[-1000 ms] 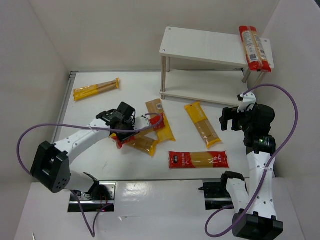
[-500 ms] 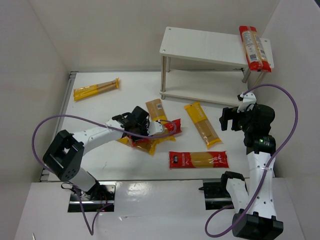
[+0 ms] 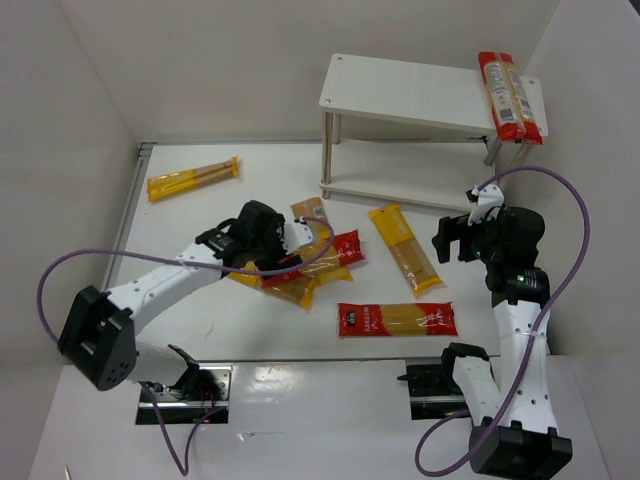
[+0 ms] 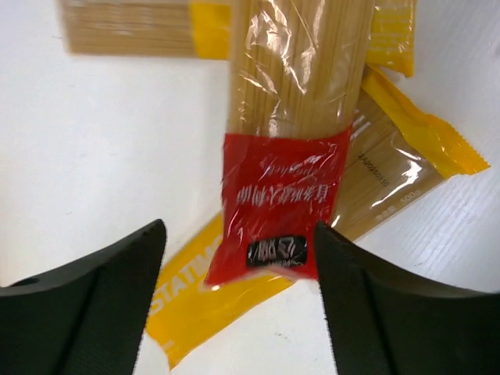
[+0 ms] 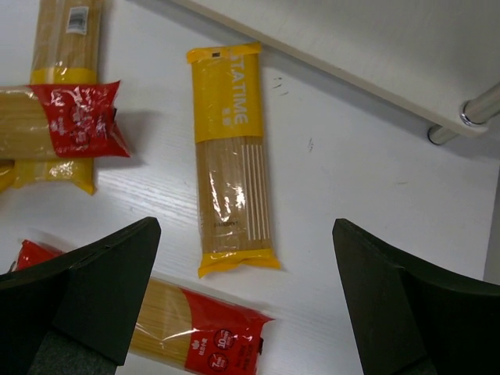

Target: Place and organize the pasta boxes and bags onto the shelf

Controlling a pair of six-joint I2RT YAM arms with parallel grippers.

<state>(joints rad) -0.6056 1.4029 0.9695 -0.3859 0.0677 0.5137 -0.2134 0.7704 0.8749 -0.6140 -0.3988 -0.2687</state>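
Holding the left gripper (image 4: 238,234) spread wide and low over the bench (image 3: 180,215), clamping nothing, straddling the red end of a red-ended packet (image 4: 283,199). Lying there slantwise across two yellow packets (image 4: 402,148), near the middle of the bench and in front of the left legs of the shelf (image 3: 420,92). Hanging the right gripper (image 5: 246,234) equally wide open and empty above a lone yellow packet (image 5: 232,160), just in front of the lower board of the shelf. Showing a second red-ended packet (image 3: 397,319) lying flat nearer the arm bases, a far yellow packet (image 3: 192,178) well apart by the left wall, and a pair of red-ended packets (image 3: 510,95) sitting side by side on the right end of the top board.
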